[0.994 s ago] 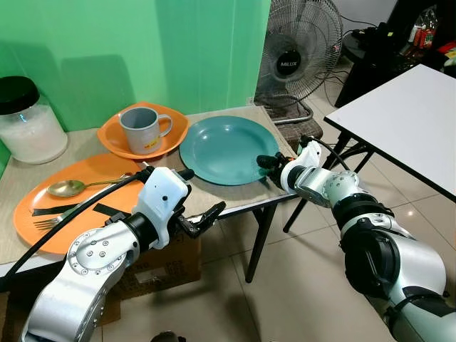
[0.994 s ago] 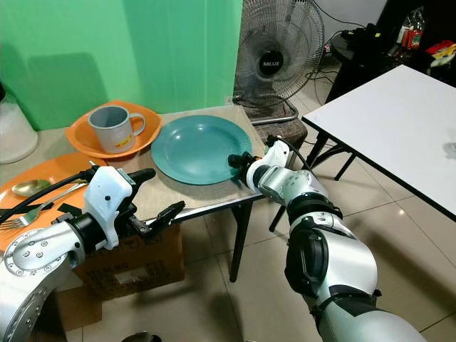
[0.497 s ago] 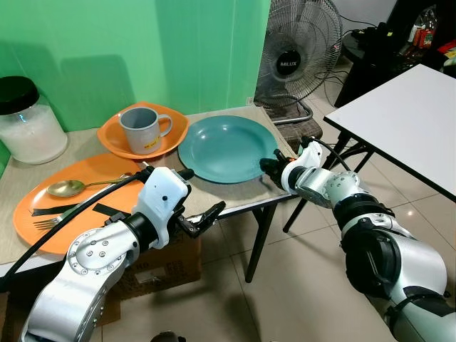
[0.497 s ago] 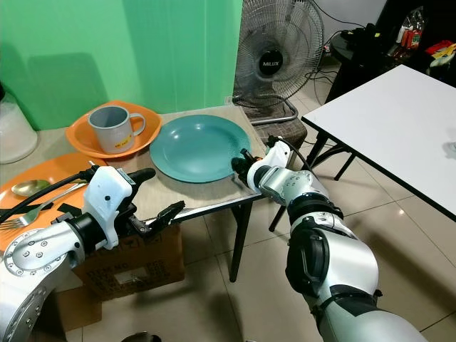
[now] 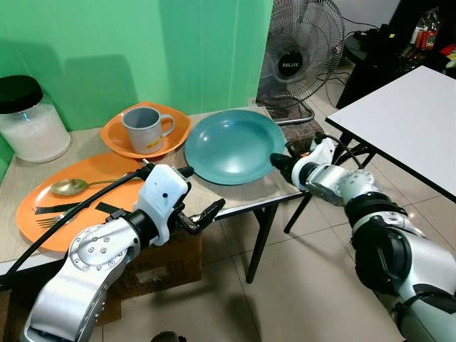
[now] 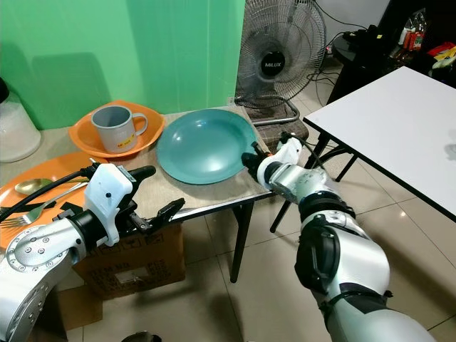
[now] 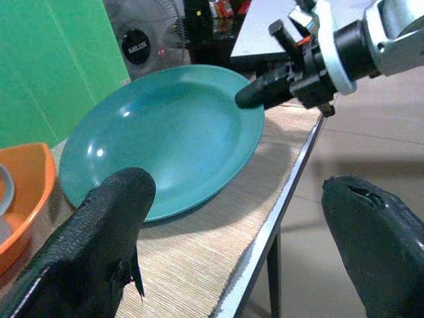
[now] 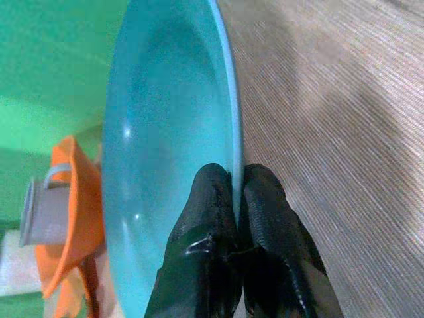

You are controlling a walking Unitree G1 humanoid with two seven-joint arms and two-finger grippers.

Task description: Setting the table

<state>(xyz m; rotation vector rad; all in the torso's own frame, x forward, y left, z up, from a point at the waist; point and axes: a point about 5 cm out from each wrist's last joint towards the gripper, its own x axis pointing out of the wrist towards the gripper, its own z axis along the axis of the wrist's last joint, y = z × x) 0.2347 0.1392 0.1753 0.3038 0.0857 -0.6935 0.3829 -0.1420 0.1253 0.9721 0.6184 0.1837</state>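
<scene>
My right hand [image 5: 280,161] is clamped on the rim of the teal plate [image 5: 231,146], one finger [image 8: 202,218] over the rim and the other under it, at the plate's edge nearest the desk's right corner. The plate is tilted: the pinched side is raised off the desk [image 5: 214,194], and the far side slopes down toward the orange bowl [image 5: 114,135] holding the grey mug [image 5: 142,129]. I cannot tell whether the low edge touches the mat or just clears it.

What the next move turns on, as I judge it, is this: the plate lies wholly to the left of my right hand, so all its weight hangs out from one pinch point on the rim. The white table [image 5: 410,117] stands to my right, well apart from the desk, across open floor. If the plate is meant to go there, my right arm is the one to carry it, swinging away from the bowl. The grip is thin, so the plate may droop or twist as it comes free.

My left hand [image 5: 203,217] hovers at the desk's front edge with its fingers spread apart and empty; the plate sits beyond it. The orange tray [image 5: 100,171] with spoon [image 5: 71,187] and fork [image 5: 50,222] lies to its left.
</scene>
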